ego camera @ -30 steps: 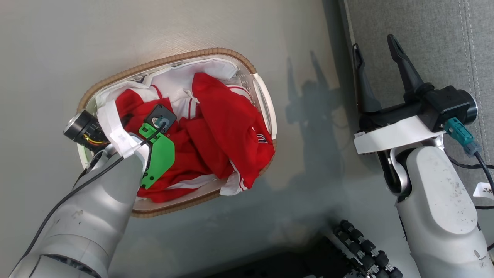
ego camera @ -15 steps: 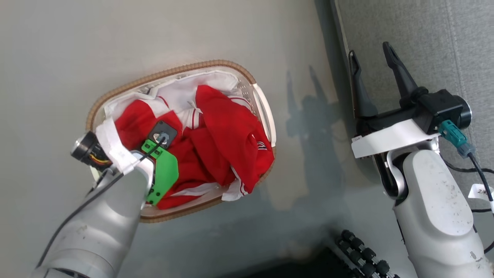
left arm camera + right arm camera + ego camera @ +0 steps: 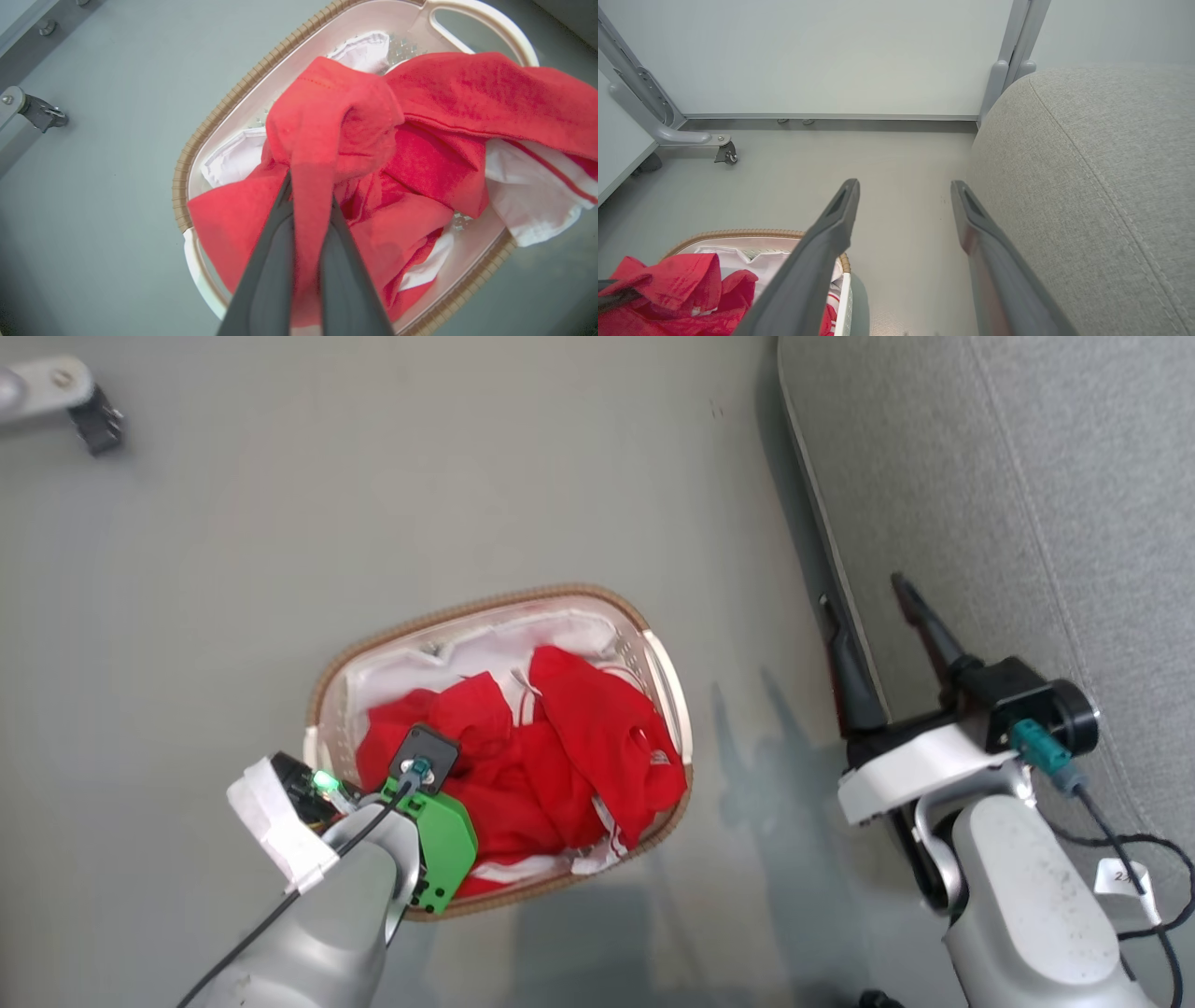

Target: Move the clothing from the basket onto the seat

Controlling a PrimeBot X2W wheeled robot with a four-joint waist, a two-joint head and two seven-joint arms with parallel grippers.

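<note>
grey floor (image 3: 373, 476) lies open around the basket (image 3: 523, 595), which stands apart from the seat (image 3: 1027, 476), to its left. the left pincer (image 3: 309, 189) is clamped on a fold of the red clothing (image 3: 434, 102), a strip pinched between its fingers (image 3: 268, 280) and raised above the heap; the rest lies in the basket, one white-trimmed end reaching over the rim. the right pincer (image 3: 904, 183) hangs spread and empty beside the seat's edge. to lift well, i'd rise straight until the trailing cloth clears the woven rim, then swing right across the open floor, minding that the second garment may drag along.
</note>
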